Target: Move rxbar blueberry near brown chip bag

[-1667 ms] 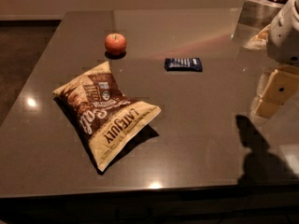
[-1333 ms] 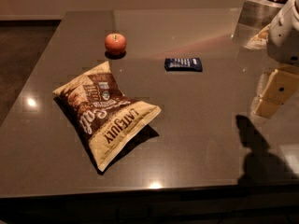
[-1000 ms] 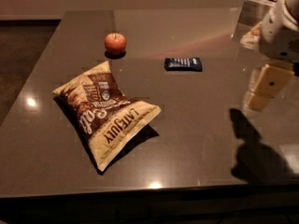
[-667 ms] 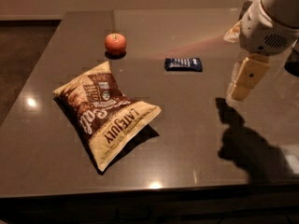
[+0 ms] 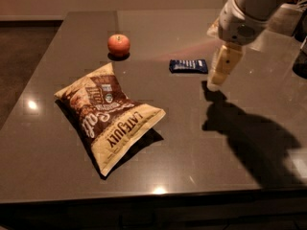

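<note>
The rxbar blueberry (image 5: 188, 66), a small flat dark navy wrapper, lies on the dark table in the middle right. The brown chip bag (image 5: 108, 115), large, crinkled, brown and cream, lies flat at the left centre, well apart from the bar. My gripper (image 5: 214, 84) hangs from the white arm at the upper right, its cream fingers pointing down just to the right of the bar, above the table and not touching it. It holds nothing.
A red apple (image 5: 118, 45) stands behind the chip bag, left of the bar. The table's front edge (image 5: 153, 195) runs along the bottom. The arm casts a dark shadow (image 5: 249, 138) at the right. Dark objects sit at the far right edge (image 5: 300, 56).
The arm has swung in from the right edge toward the left and farther over the table, bringing the gripper close beside the bar. The bar, bag and apple have not moved.
</note>
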`<state>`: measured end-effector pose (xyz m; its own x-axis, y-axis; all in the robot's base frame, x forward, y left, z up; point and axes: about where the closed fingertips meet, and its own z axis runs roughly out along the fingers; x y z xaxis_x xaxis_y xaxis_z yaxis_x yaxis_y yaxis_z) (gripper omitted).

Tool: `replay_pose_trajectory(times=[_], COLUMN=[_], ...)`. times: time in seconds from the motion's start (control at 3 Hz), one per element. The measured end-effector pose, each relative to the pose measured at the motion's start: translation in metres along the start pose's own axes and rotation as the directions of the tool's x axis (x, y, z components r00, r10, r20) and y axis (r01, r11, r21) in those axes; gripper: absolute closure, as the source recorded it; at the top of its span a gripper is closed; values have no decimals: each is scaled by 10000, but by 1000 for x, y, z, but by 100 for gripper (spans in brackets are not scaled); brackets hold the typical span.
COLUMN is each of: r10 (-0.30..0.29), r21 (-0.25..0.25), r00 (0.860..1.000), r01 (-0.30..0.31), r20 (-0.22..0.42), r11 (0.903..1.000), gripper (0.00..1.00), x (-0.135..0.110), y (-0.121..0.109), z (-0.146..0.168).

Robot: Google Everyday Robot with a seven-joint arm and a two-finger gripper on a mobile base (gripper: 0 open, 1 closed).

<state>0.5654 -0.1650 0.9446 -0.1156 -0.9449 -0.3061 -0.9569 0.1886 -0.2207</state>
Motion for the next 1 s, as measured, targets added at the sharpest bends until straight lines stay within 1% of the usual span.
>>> replay_pose_trajectory(times=[0.33, 1.0], r10=[198, 672], r21=[-439, -1145], r00=[9996, 9960], r01=[-188, -602], r20=[218, 582], r11=[9989, 9916], gripper=[0, 0], x=[-9, -29], y=[-29, -67], z=[27, 75])
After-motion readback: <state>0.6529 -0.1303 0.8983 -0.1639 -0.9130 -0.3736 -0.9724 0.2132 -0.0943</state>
